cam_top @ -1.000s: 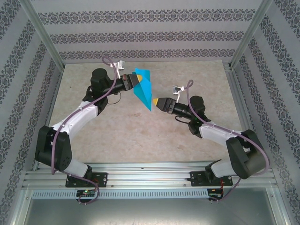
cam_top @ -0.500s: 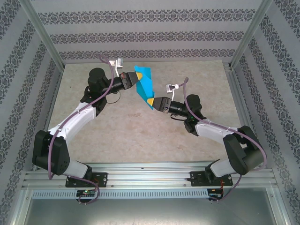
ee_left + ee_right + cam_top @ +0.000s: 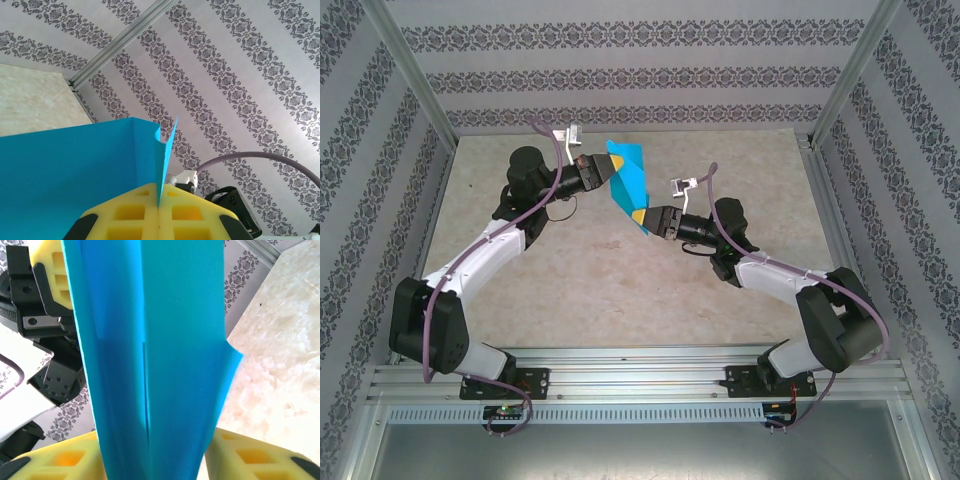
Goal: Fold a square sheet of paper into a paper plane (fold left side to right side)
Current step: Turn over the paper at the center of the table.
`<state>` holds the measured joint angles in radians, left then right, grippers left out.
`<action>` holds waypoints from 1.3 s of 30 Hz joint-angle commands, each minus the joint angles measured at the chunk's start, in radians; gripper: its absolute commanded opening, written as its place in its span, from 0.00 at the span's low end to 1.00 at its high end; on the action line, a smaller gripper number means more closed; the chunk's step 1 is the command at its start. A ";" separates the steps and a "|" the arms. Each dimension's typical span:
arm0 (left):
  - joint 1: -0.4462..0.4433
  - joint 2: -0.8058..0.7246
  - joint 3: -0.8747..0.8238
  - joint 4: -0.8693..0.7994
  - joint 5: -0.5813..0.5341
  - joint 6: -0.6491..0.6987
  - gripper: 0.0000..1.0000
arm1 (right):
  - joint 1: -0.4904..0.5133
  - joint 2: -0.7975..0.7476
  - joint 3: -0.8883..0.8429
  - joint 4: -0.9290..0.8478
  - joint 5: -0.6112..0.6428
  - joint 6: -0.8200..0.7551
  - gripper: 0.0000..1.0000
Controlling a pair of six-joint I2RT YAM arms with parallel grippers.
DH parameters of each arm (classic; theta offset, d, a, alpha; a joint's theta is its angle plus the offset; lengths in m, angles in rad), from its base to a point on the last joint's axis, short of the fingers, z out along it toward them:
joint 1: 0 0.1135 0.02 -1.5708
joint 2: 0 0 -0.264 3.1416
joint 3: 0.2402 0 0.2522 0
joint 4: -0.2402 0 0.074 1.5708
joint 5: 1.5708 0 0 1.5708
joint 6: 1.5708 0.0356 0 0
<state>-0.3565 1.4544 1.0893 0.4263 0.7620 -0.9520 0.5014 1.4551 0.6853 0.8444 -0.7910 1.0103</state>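
Blue paper (image 3: 626,180), folded into a long pointed shape, hangs above the table (image 3: 570,270) between the arms. At its left edge the left gripper (image 3: 607,169) pinches it with pads pressed together. Its lower tip sits between the parted pads of the right gripper (image 3: 641,215); I cannot tell whether they pinch it.

The blue paper (image 3: 160,340) is cut off at the top and bottom of the right wrist view. The pads (image 3: 255,457) of the right tool (image 3: 152,452) are partly hidden behind it, so it cannot be told if the paper is pinched. The left tool (image 3: 159,215) is cut off at the bottom of the left wrist view. From above, the folds can be seen.
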 commanded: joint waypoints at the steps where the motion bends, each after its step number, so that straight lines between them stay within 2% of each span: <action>1: -0.011 0.012 -0.012 0.047 -0.006 -0.012 0.02 | -0.015 -0.040 -0.003 -0.014 -0.002 -0.037 0.38; 4: -0.011 0.021 -0.010 0.030 -0.011 -0.002 0.07 | -0.020 -0.063 -0.007 -0.069 0.012 -0.072 0.28; 6: -0.012 0.021 -0.007 0.001 -0.020 0.011 0.18 | -0.021 -0.083 -0.006 -0.142 0.028 -0.107 0.20; 8: -0.009 0.014 -0.007 -0.019 -0.025 0.022 0.24 | -0.022 -0.105 -0.003 -0.208 0.045 -0.146 0.14; 11: 0.010 -0.024 0.000 -0.093 -0.049 0.062 0.49 | -0.023 -0.147 0.010 -0.358 0.087 -0.232 0.05; 14: 0.046 -0.103 -0.001 -0.229 -0.112 0.144 0.62 | -0.017 -0.204 0.042 -0.593 0.181 -0.370 0.02; 17: 0.083 -0.221 -0.007 -0.421 -0.246 0.257 0.71 | 0.012 -0.260 0.097 -0.884 0.385 -0.546 0.00; 20: 0.094 -0.340 -0.017 -0.643 -0.505 0.364 0.78 | 0.089 -0.279 0.167 -1.135 0.696 -0.696 0.00; 23: 0.097 -0.442 -0.069 -0.774 -0.765 0.384 0.81 | 0.209 -0.235 0.245 -1.329 1.050 -0.783 0.00; 26: 0.102 -0.507 -0.130 -0.850 -0.929 0.371 0.83 | 0.323 -0.128 0.326 -1.484 1.351 -0.817 0.00; 29: 0.111 -0.539 -0.184 -0.884 -0.993 0.366 0.84 | 0.416 0.013 0.412 -1.604 1.557 -0.827 0.00; 33: 0.121 -0.545 -0.222 -0.894 -1.002 0.364 0.85 | 0.498 0.226 0.528 -1.726 1.715 -0.817 0.00; 39: 0.129 -0.538 -0.247 -0.888 -1.006 0.354 0.85 | 0.555 0.494 0.650 -1.811 1.792 -0.800 0.02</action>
<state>-0.2417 0.9257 0.8486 -0.4473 -0.2081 -0.6121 1.0374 1.8835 1.2858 -0.8635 0.8654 0.2142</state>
